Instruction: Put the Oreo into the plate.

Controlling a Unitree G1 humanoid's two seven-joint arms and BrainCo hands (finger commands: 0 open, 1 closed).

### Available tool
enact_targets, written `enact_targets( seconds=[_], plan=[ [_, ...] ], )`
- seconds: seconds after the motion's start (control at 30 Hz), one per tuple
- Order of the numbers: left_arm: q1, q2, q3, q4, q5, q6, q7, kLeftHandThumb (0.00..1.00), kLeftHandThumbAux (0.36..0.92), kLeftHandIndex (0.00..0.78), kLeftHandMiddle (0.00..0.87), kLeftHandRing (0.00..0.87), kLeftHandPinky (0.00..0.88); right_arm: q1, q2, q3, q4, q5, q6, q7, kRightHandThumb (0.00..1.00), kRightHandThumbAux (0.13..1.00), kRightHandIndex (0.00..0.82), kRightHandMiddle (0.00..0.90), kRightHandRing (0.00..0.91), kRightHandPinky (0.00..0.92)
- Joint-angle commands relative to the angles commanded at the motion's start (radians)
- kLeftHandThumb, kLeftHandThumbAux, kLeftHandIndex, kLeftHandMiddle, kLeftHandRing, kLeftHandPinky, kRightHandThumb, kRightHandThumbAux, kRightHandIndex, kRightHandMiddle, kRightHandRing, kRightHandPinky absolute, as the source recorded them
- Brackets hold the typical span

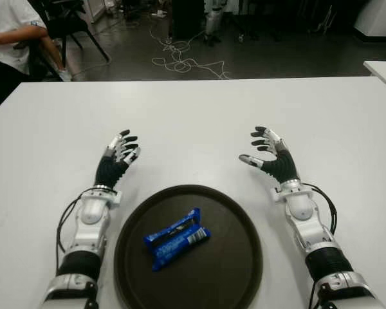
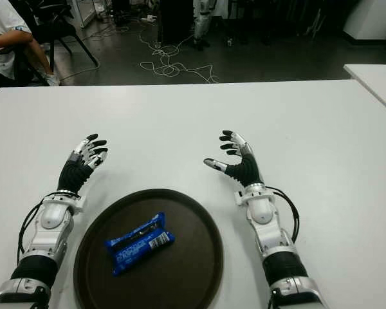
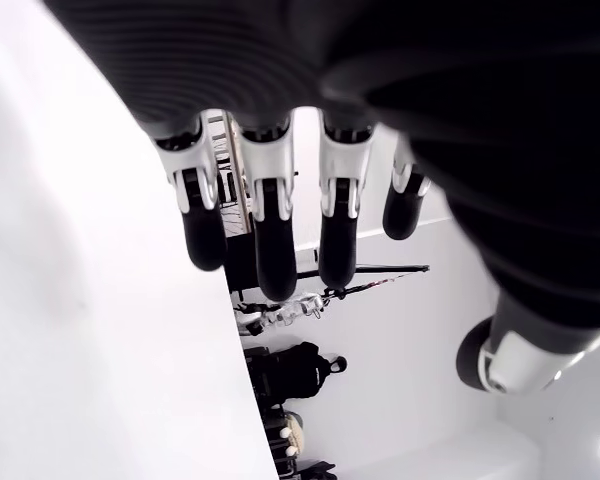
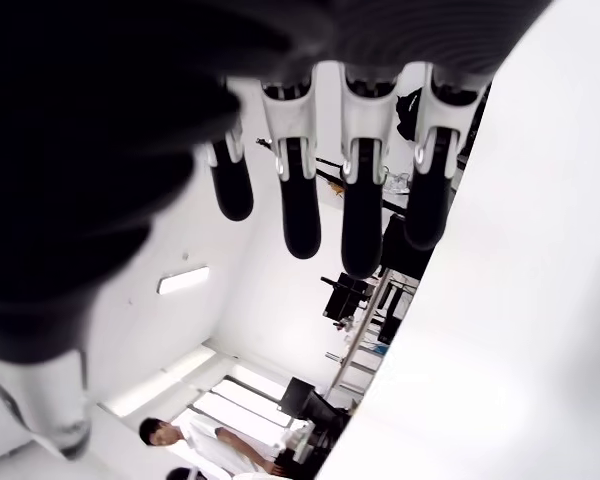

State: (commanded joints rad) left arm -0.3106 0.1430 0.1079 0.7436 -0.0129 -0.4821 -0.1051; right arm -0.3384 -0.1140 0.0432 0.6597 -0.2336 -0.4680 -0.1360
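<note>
The blue Oreo pack (image 1: 176,239) is lying inside the dark round plate (image 1: 238,270), left of its middle and clear of the rim. The left hand (image 1: 118,156) is showing beyond the plate's left edge, the right hand (image 1: 270,154) beyond its right edge, both with fingers spread, holding nothing. Bare white table (image 1: 193,122) is stretching ahead.

We see the Oreo (image 1: 176,239), a blue wrapped pack (possibly two packs side by side), lying flat and slanted a little left of centre inside the dark brown round plate (image 1: 238,270) on the white bench (image 1: 193,116).
</note>
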Motion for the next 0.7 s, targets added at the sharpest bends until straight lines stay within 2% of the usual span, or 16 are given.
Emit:
enact_targets(
  seconds=[0.27, 0.47, 0.7],
  plan=[
    [-0.001, 0.005, 0.001, 0.005, -0.002, -0.013, -0.008, 0.11, 0.56, 0.121, 0.222, 0.219, 0.219, -0.009, -0.004, 0.009, 0.025, -0.027, -0.029, -0.035, 0.0, 0.594, 0.216, 0.284, 0.302, 0.313],
    [-0.001, 0.007, 0.002, 0.008, -0.004, -0.017, -0.017, 0.109, 0.556, 0.123, 0.218, 0.208, 0.174, -0.01, -0.009, 0.018, 0.026, -0.048, -0.035, -0.059, 0.0, 0.583, 0.219, 0.286, 0.303, 0.308],
    [-0.006, 0.009, 0.003, 0.018, 0.001, -0.019, -0.009, 0.104, 0.549, 0.12, 0.215, 0.208, 0.181, -0.011, -0.015, 0.025, 0.03, -0.066, -0.04, -0.087, 0.0, 0.584, 0.218, 0.288, 0.304, 0.307]
  ],
)
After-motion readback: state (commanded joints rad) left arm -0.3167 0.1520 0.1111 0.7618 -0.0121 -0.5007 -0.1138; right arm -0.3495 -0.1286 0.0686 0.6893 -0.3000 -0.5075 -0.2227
